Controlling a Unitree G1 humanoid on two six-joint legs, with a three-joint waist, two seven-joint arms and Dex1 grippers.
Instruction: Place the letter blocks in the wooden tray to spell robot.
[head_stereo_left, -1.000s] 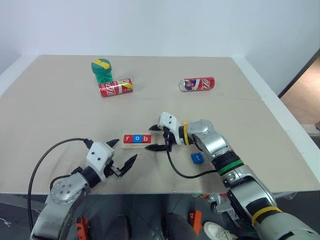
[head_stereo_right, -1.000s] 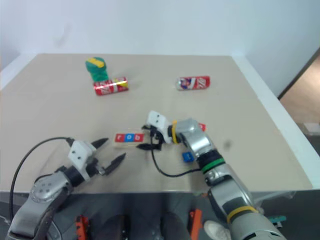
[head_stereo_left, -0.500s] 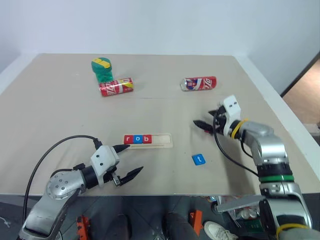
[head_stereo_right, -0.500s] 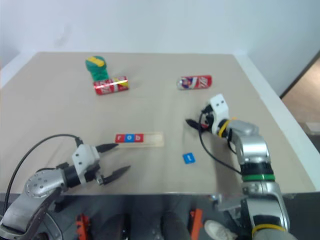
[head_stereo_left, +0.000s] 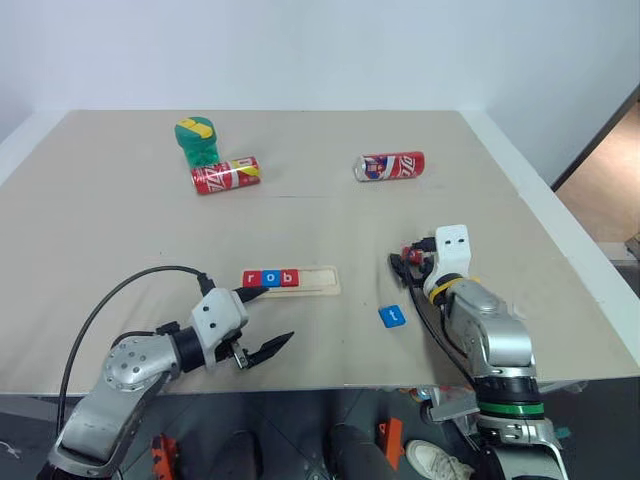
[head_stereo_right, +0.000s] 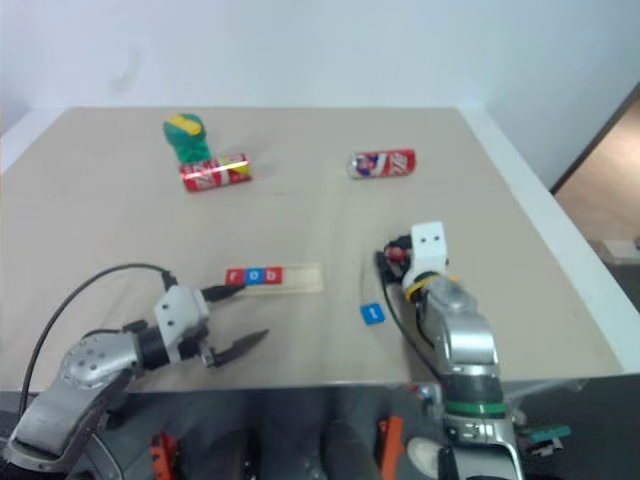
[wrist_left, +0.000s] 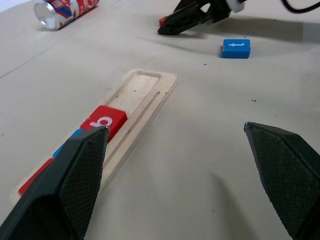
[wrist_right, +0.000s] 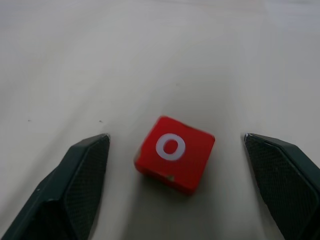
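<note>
Beige counter (head_stereo_left: 120, 230) carries everything, and the head views take it all in at once. Toward its far side lie two red soda cans on their sides, one (head_stereo_left: 225, 174) just beside a green and yellow object (head_stereo_left: 197, 139), the other (head_stereo_left: 389, 166) well apart to the right. Nearer the front edge sits the wooden tray (head_stereo_left: 318, 281), a pale strip with three letter blocks filling its left part: red r (head_stereo_left: 251, 279), blue o (head_stereo_left: 270, 279), red b (head_stereo_left: 289, 278); its right part is bare groove. The left wrist view looks along that tray from close by, showing the red b (wrist_left: 104, 121) and the grain of the open groove beyond it, detail too small to read from the head.

Left pincer (head_stereo_left: 265, 321) hovers just in front of the tray's left end, its fingers spread wide with nothing between them. Right pincer (head_stereo_left: 401, 263) sits to the right of the tray, also spread wide and holding nothing.

Blue t block (head_stereo_left: 392, 316) lies loose on the counter between tray and right arm; the left wrist view catches it too (wrist_left: 235, 48), beyond the tray's far end. From the head, the red o block (head_stereo_left: 408, 254) is barely a red speck by the right pincer's tips, whereas the right wrist view shows it plainly (wrist_right: 174, 154), lying flat on the counter between the two open fingers, touching neither, its white o facing up
</note>
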